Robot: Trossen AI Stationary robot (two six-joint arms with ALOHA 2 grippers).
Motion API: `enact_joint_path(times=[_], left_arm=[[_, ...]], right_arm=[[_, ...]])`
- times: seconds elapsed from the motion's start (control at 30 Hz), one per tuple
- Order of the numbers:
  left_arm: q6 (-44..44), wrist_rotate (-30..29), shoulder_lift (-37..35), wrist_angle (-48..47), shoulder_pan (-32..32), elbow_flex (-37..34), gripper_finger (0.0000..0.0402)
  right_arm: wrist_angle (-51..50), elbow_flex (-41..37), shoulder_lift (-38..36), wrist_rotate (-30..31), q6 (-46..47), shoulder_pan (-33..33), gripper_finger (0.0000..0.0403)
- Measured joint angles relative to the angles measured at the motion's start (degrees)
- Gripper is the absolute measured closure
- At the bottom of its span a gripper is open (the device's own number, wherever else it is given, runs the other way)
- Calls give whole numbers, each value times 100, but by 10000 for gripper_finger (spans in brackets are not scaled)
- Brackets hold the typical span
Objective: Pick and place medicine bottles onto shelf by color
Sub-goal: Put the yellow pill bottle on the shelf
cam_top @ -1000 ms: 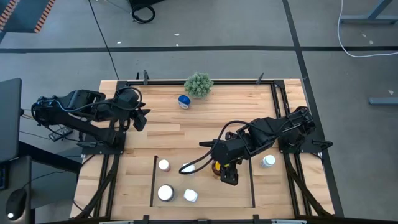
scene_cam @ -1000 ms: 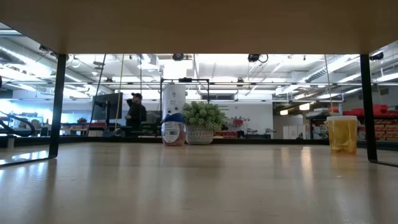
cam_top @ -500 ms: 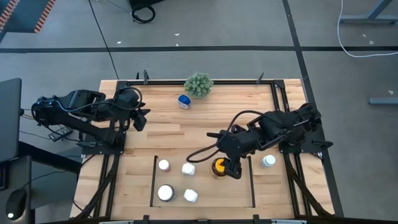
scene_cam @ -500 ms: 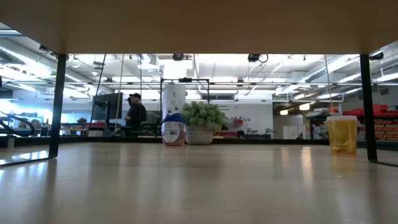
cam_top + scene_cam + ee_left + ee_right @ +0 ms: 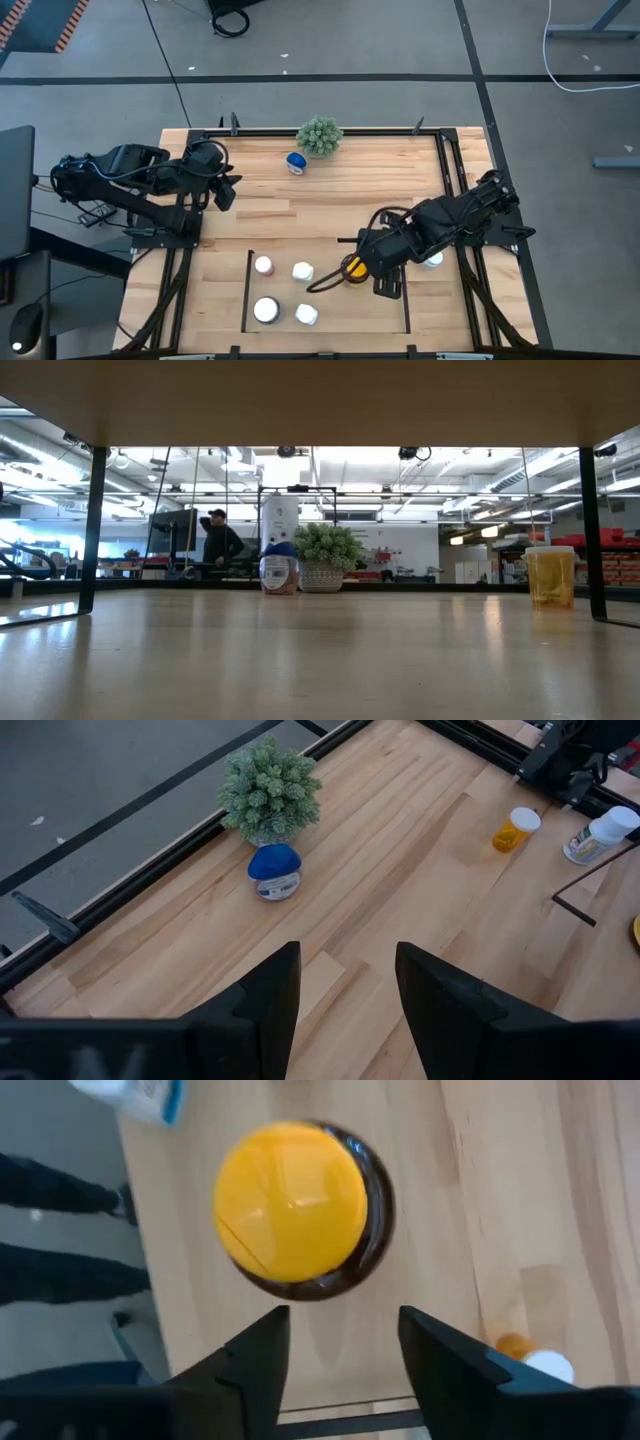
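Note:
The amber bottle with the yellow cap point(image 5: 352, 268) stands upright inside the shelf bay, near the bay's right black strip point(image 5: 405, 300). My right gripper point(image 5: 388, 285) is open just to the right of the bottle and above it. In the right wrist view the yellow cap point(image 5: 290, 1200) lies ahead of the open gripper point(image 5: 340, 1355), untouched. Several white-capped bottles point(image 5: 302, 272) stand in the left part of the bay. A blue bottle point(image 5: 296, 162) stands at the far edge. My left gripper point(image 5: 228, 190) waits open and empty at the table's left.
A green spiky plant ball point(image 5: 319, 136) sits next to the blue bottle at the far edge. A white bottle point(image 5: 432, 258) stands right of the bay, partly under my right arm. A small orange bottle point(image 5: 515, 828) stands near it. People show in the room behind.
My right gripper has drawn off the amber bottle, first toward the far edge, then toward the table's right and near edge. Its arm has swung round with it. The amber bottle, half hidden under the gripper before, still stands partly hidden in the bay.

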Motion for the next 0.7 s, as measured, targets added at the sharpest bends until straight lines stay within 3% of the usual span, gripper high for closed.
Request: enact_joint_path(times=[0.33, 0.7], left_arm=[[-2, 0, 0, -7, 0, -2, 230], [-2, 0, 0, -17, 0, 0, 230]], right_arm=[[138, -908, 0, -159, -587, -2, 291], [795, -1049, 0, 92, -944, -50, 311]])
